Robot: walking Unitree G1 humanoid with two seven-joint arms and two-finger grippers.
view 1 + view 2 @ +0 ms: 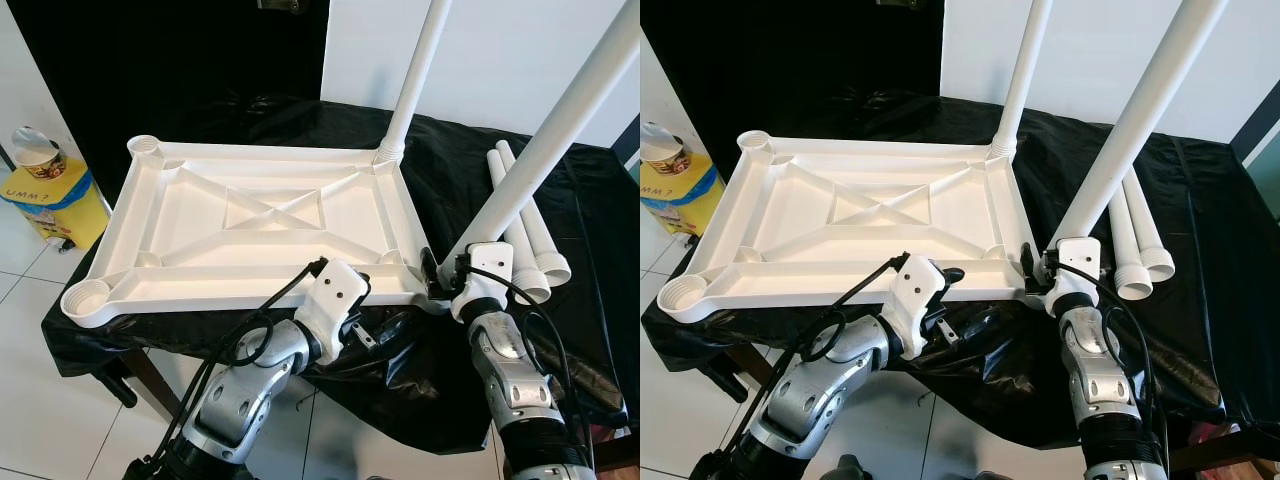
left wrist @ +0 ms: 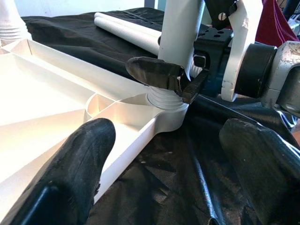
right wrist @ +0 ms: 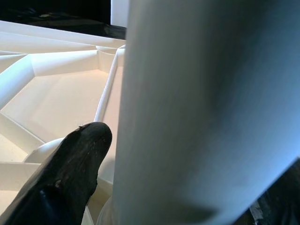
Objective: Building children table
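A white plastic tabletop (image 1: 250,215) lies upside down on a table draped in black cloth (image 1: 470,160). One white leg (image 1: 415,70) stands upright in the far right corner socket. A second leg (image 1: 560,130) stands tilted in the near right socket (image 2: 164,101), and my right gripper (image 1: 436,272) is shut on its base, one finger (image 3: 70,178) pressed against the tube. My left gripper (image 2: 168,176) is open just below the tabletop's near edge, beside that corner, holding nothing. Two loose legs (image 1: 525,230) lie on the cloth to the right.
A yellow bin (image 1: 55,205) with a cup (image 1: 38,155) on it stands on the tiled floor at the left. Empty corner sockets sit at the tabletop's near left (image 1: 88,298) and far left (image 1: 145,146). A white wall rises behind.
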